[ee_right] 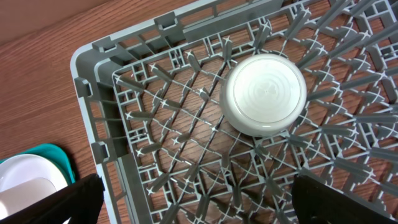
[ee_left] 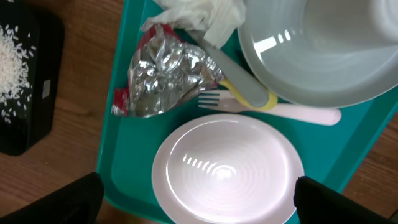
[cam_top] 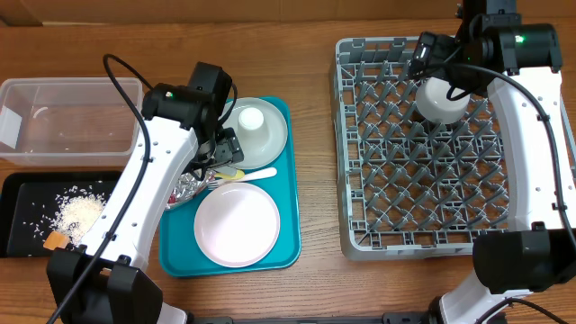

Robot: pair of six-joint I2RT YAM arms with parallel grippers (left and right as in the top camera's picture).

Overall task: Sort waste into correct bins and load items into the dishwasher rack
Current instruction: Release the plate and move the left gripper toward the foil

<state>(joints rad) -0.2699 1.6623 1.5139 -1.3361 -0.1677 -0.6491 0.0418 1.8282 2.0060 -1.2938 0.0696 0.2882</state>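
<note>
1. Two grippers stand with their jaws spread wide and hold nothing. The left gripper [cam_top: 219,151] hangs over the teal tray [cam_top: 286,225], the right gripper [cam_top: 439,74] over the dishwasher rack [cam_top: 360,234].
2. The white bowl [ee_right: 264,93] sits upside down on the rack's pegs near the middle of the far edge, apart from the right fingers. It looks loaded.
3. The crumpled silver foil [ee_left: 168,78] lies on the tray just beside the pinkish white plate [ee_left: 227,168]. It is probably light and crushable, so it should dent rather than slip; a pinch across a raised ridge should hold. A red-and-white wrapper [ee_left: 120,102] touches its left edge and may come away with it.
4. The white napkin [ee_left: 199,15] is soft and light, and any fold would serve.
5. The grey knife [ee_left: 233,74], yellow spoon [ee_left: 268,99] and pale fork [ee_left: 286,112] lie overlapped between the plates. They are thin, hard and likely slippery. The fork's handle end lies freest.
6. Both plates look stiff and smooth, and are best taken by the rim. The grey-green plate [ee_left: 323,62] carries the small white cup [cam_top: 251,119].
</note>
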